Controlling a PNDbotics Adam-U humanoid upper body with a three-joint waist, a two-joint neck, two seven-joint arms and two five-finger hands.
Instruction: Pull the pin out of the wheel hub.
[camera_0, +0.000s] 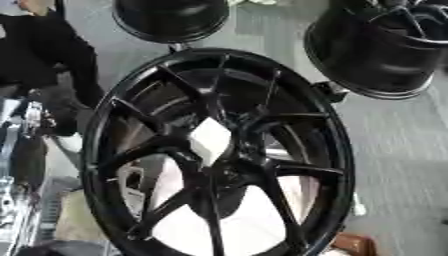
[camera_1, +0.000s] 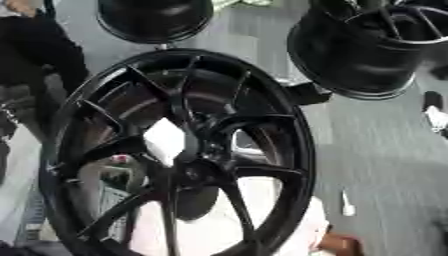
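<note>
Wheel hub (camera_0: 219, 150): centre of the view, lying flat, spoked face up; long axis of the outline running left to right
Hub material: glossy black metal, thin paired spokes fanning from the centre to a deep round rim
Centre of hub: pale, cube-shaped block (camera_0: 210, 140) over the bore, tilted; whether this is the pin cannot be told
Through the spokes: whitish surface below, dark shapes behind, too blurred to name
Second rim (camera_0: 378, 47): far right, black barrel shape, spoked face upward, apart from the hub
Third rim (camera_0: 171, 19): far centre, black, rounded, cut by the top edge
Floor (camera_0: 394, 150): grey, streaked, to the right
Hands: neither showing in either view, so state cannot be told
</note>
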